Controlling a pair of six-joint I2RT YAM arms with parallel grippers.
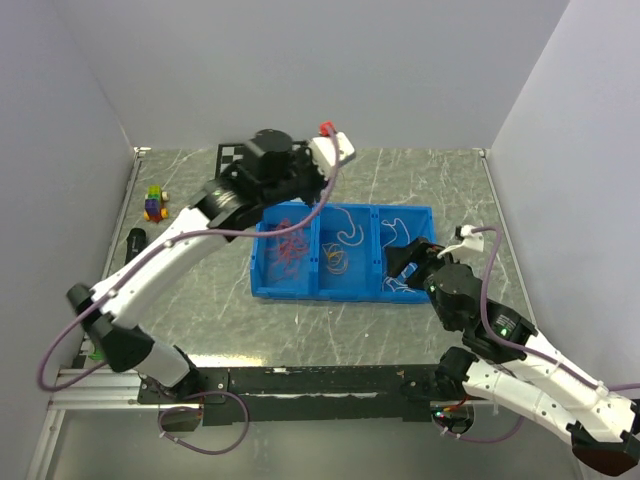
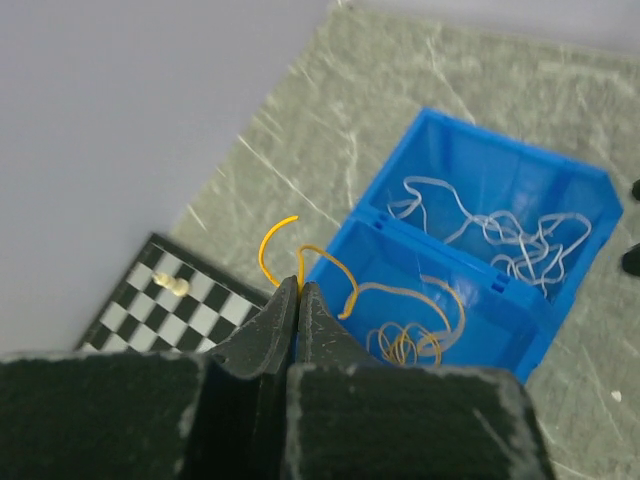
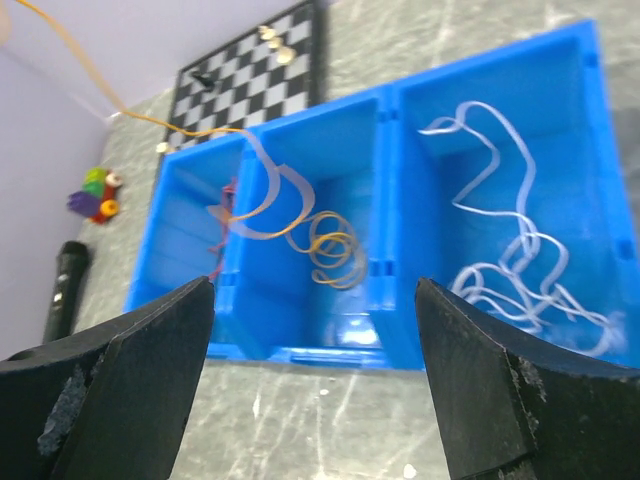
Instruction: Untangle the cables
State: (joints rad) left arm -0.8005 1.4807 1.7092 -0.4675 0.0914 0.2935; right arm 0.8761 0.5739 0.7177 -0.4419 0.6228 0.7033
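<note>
- You had the left fingers (image 2: 300,292) pinched fully shut on the orange cable (image 2: 400,285), raised over the far-left side of the bin (image 1: 300,292), near the chessboard (image 2: 160,300). Reads as a lift to draw the strand's slack out of the pile.
- The orange cable ran from that pinch down into the middle compartment. The rest of it lay coiled on the floor there, so only part was up.
- Your right fingers (image 3: 312,290) stood wide apart with nothing in them, raised over the bin's right side and facing the middle and right compartments. Likely parked there to catch or pin a strand while the left pulled.
- White cables (image 2: 500,235) lay loose in the right compartment and red cables (image 1: 290,245) in the left one, so mostly sorted by colour.
- A pale strand (image 3: 265,185) looped at the divider between the left and middle compartments, right beside the orange cable. Couldn't tell if it was caught on it.
- The bin sat mid-bench (image 1: 210,310), in reach of both arms.
</note>
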